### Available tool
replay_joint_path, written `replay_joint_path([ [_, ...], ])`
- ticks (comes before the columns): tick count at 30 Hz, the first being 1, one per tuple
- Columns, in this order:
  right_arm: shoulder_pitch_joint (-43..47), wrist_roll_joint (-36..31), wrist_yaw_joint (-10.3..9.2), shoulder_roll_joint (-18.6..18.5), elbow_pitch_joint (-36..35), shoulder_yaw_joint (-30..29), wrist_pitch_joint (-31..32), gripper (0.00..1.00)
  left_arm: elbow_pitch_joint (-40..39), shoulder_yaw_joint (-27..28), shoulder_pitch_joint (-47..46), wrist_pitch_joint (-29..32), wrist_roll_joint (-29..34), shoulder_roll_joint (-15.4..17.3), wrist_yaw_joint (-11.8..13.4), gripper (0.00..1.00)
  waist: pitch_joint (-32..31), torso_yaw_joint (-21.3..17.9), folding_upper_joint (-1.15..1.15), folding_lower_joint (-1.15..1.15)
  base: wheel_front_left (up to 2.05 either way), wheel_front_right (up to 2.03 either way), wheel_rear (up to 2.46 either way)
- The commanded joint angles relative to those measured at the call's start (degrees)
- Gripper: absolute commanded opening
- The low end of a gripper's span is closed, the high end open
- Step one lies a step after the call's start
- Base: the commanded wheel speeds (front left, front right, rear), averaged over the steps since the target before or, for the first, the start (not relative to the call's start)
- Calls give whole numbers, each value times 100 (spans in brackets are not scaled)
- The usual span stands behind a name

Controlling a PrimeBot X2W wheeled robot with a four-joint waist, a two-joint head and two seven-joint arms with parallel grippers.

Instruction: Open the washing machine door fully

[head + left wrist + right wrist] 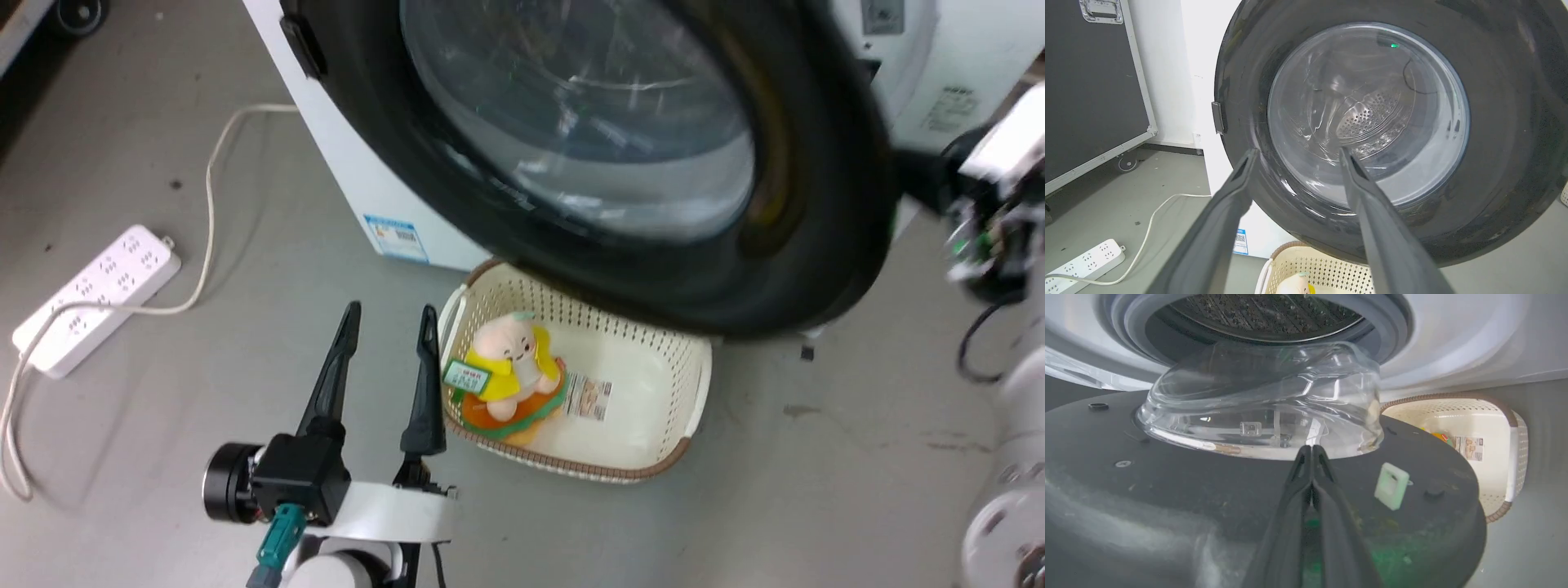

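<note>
White power strip (94,298), with cable: on the grey floor (245,343), well left of the left gripper (390,309).
Left gripper: jaws released and spread wide, nothing between them. Its fingers point toward the washing machine door (816,204) and stand apart from it.
Cream basket (645,472): just right of the left jaws, under the door's lower edge. The plush toy (510,367) inside lies at the end nearest those jaws.
Washing machine door: black rim, clear glass bowl, swung partly away from the white washing machine (359,180). The steel drum (1265,314) shows beyond the bowl.
Right gripper (1311,451): jaws clenched together, empty, lying along the door's inner face with the tips at the foot of the bowl.
Pale latch piece (1391,486): just right of those jaws.
</note>
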Motion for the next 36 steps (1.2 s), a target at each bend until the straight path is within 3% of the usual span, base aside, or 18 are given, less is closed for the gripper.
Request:
replay_joint_path([
  [1,219,98,11,95,-29,52,83,0,27,32,86,-32,47,6,-34,100,-153,-49,0,0,0,0,0],
  [7,891,486,11,113,-147,534,306,0,56,139,292,-32,107,6,-116,100,-491,-136,0,0,0,0,0],
  [15,1604,1502,11,115,-131,1377,278,0,101,184,495,-32,154,6,-191,100,-778,-205,0,0,0,0,0],
  [16,1885,1902,11,115,-186,1773,264,0,131,197,586,-32,186,6,-219,100,-866,-219,0,0,0,0,0],
  [31,3098,4342,11,116,-753,4301,-214,0,375,159,1028,-32,174,6,-360,100,-1212,-161,0,0,0,0,0],
  [32,3329,4931,11,116,-939,5239,-639,0,418,144,1123,-32,172,6,-373,100,-1221,-81,0,0,0,0,0],
  [36,3327,5064,11,116,-942,5456,-844,0,435,158,1137,-32,147,6,-360,100,-1225,-54,0,0,0,0,0],
])
